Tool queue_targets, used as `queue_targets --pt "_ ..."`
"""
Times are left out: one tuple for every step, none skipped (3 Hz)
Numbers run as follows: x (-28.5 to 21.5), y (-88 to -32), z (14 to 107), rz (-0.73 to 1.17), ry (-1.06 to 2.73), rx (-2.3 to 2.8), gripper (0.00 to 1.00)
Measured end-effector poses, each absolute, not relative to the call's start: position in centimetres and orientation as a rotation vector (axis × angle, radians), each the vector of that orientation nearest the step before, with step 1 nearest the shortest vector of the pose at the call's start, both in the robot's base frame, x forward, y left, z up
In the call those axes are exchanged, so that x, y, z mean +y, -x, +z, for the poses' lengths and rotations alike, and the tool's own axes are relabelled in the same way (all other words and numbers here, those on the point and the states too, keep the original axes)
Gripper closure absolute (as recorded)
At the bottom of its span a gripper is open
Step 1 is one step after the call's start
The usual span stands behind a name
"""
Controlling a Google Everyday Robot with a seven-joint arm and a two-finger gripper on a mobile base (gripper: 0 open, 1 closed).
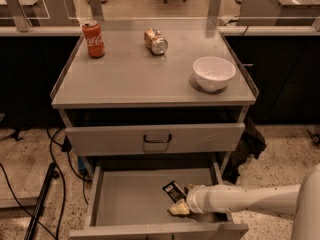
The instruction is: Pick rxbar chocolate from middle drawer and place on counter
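Note:
The middle drawer (125,201) is pulled open below the closed grey drawer front. The rxbar chocolate (173,190), a small black bar with white print, lies on the drawer floor towards the right. My gripper (179,209) reaches in from the right on a white arm, low inside the drawer. Its pale fingertips sit just in front of and right of the bar, close to the bar's near end. The counter (135,79) is the grey cabinet top above.
On the counter stand a red can (93,39) at the back left, a tan can (156,41) lying on its side, and a white bowl (214,73) at the right. The closed drawer front with black handle (157,138) overhangs the open drawer. Cables lie on the floor at the left.

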State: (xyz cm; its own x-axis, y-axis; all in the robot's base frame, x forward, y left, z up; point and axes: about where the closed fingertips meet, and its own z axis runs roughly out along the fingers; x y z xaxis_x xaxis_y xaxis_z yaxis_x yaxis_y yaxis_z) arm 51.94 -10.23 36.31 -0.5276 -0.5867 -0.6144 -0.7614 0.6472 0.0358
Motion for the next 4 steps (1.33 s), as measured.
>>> queue_targets --pt "-9.9 -52.2 35.5 0.39 1.044 2.284 0.34" --pt "-9.8 -52.4 35.0 0.363 1.044 2.28 0.34" --pt "-10.0 -52.4 34.4 0.322 1.054 2.284 0.36" --pt "-10.1 -52.2 34.0 0.299 1.06 2.287 0.55"
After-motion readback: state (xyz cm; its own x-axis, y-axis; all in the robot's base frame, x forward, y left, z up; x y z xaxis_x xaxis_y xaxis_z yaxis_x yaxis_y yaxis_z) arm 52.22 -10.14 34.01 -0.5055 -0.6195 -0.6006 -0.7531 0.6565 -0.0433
